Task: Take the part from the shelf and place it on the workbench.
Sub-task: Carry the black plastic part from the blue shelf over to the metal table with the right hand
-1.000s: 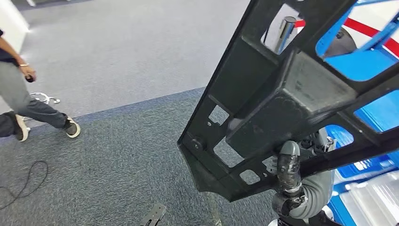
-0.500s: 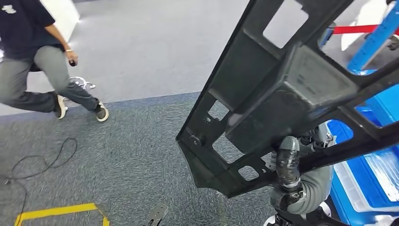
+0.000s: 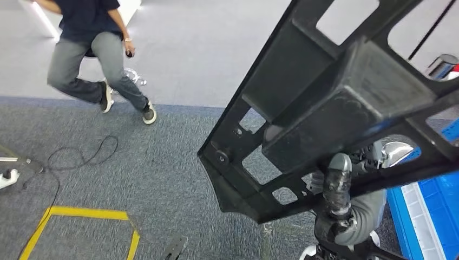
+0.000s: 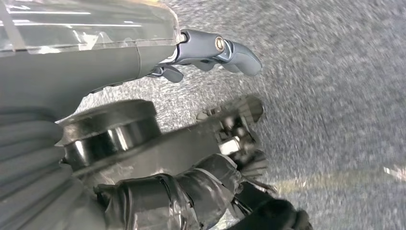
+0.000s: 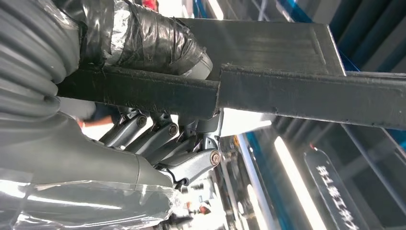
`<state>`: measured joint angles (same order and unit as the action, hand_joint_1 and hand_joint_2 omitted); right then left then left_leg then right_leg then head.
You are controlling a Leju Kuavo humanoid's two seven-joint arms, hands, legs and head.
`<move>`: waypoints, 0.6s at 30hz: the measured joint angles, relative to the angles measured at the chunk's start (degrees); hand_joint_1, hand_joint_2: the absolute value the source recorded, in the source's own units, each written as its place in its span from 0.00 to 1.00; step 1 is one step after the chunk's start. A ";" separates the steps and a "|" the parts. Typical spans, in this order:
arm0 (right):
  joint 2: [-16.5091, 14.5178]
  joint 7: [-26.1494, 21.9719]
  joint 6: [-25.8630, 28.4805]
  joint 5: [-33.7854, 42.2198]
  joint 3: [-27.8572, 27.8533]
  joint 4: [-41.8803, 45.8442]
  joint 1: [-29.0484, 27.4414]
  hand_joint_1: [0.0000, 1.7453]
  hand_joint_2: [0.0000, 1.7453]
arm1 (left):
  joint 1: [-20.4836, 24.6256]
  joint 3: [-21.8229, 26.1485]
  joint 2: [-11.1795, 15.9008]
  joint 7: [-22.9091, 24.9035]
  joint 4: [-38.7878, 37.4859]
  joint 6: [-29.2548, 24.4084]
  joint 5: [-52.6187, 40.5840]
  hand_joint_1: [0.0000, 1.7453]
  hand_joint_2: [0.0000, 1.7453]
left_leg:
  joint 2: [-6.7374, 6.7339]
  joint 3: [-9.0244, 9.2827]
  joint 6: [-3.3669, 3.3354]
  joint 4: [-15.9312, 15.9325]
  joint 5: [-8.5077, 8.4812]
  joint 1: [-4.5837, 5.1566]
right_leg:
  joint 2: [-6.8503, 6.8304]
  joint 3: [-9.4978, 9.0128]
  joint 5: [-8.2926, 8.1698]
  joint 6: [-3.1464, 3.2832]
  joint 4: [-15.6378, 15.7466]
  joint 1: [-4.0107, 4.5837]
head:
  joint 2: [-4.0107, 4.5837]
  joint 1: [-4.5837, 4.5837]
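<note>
Fingers (image 5: 158, 136) of the right hand (image 5: 143, 110) are curled under a flat rib of the black plastic part (image 3: 325, 108), and the taped thumb (image 5: 153, 45) presses on the rib from the other side, so this hand grips the part firmly. In the head view the right hand (image 3: 338, 187) sits at the lower edge of the part, which rises tilted in front of the robot and hides much of the scene ahead.

The left hand (image 4: 210, 50) hangs over the grey carpet (image 3: 135, 179) and holds nothing; its fingers are bent loosely, not closed on anything.

Around the robot I see a black cable (image 3: 81, 157) and yellow tape lines (image 3: 81, 214) on the carpet, a blue crate (image 3: 427, 216) low on the right side, and a person (image 3: 92, 49) sitting further away. No desk is visible, so I judge the part is being carried and not yet placed.

The risk, as I judge it, is that one hand holds a big part near its edge: the weight can turn it in the grip, or it can slip. The part also blocks the view, so it may strike the crate or the person.
</note>
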<state>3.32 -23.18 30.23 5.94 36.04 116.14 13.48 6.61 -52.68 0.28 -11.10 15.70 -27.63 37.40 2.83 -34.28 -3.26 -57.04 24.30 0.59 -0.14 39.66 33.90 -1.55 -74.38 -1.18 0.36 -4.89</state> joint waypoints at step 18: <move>-0.63 -0.18 0.30 0.27 0.72 -0.96 0.06 1.00 1.00 | -0.64 0.00 0.21 0.37 -0.28 0.16 -0.44 0.00 1.00 | -3.92 -6.08 3.02 -9.97 2.84 -0.62 | -4.15 -6.85 -4.78 1.67 13.35 -0.26 | 0.00 -0.81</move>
<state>2.69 -23.36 30.53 6.21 36.76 115.18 13.54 5.96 -52.68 0.50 -10.74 15.41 -27.47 36.96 -1.09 -40.36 -0.24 -67.00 27.14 -0.03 -4.29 32.81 29.12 0.12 -61.03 -1.44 0.36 -5.70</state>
